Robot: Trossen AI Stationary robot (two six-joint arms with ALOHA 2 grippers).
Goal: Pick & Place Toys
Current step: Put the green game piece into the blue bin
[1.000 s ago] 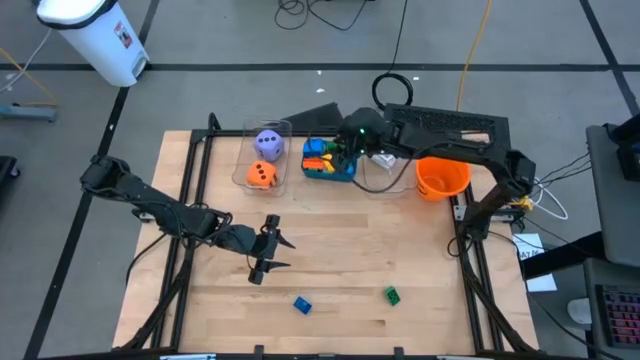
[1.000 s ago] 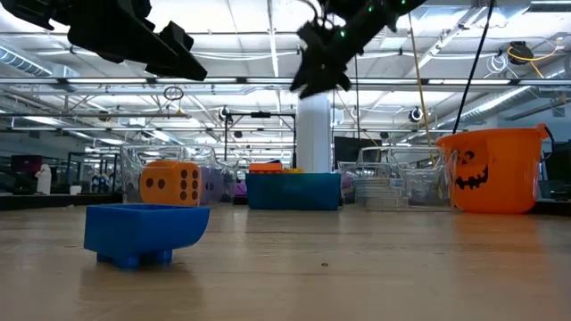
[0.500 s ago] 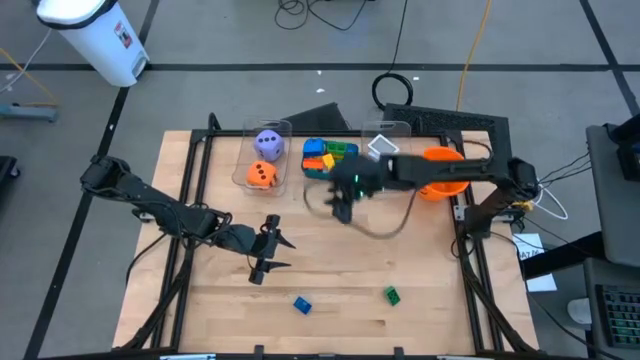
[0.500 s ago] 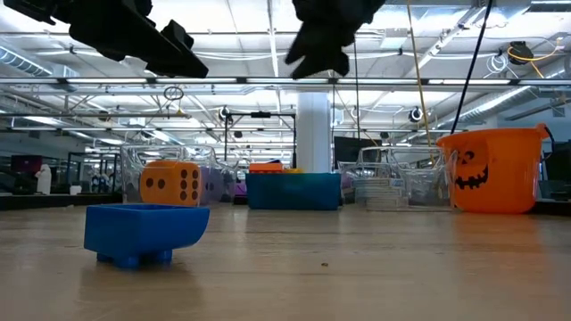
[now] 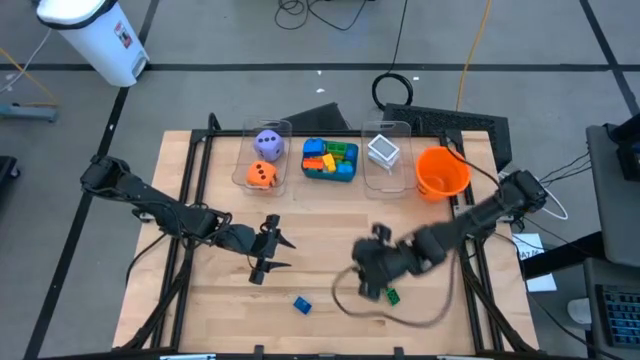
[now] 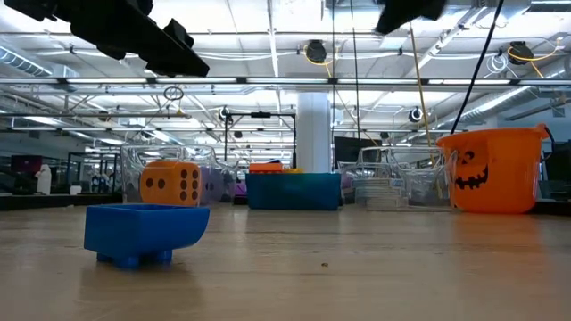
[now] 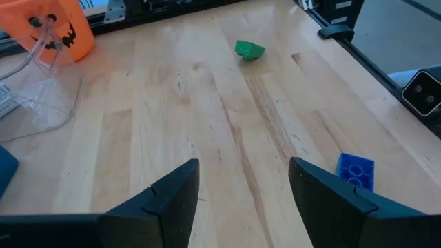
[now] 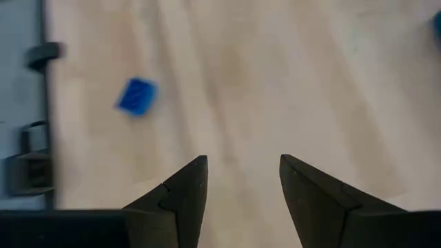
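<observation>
A green brick (image 5: 392, 296) and a blue brick (image 5: 302, 304) lie on the wooden table near its near edge. My right gripper (image 5: 370, 280) hovers open just left of the green brick; its wrist view shows open, empty fingers (image 8: 241, 186) and the blue brick (image 8: 138, 95) beyond them. My left gripper (image 5: 270, 250) is open and empty above the table's middle left; its wrist view (image 7: 244, 186) shows the green brick (image 7: 249, 49) and the blue brick (image 7: 355, 169). Several bricks fill the teal tray (image 5: 345, 175). A purple die (image 5: 267, 145) and an orange die (image 5: 261, 175) sit in a clear bin.
At the far edge stand the clear bin with the dice, the teal tray, a clear bin with white cards (image 5: 383, 152) and an orange bowl (image 5: 442, 173). In the low view the blue brick (image 6: 143, 232) lies in front of the orange die (image 6: 169, 183).
My right gripper has swung from above the teal tray at the far edge across the table toward the near edge, and now hangs beside the green brick. The bricks on the table have not moved.
</observation>
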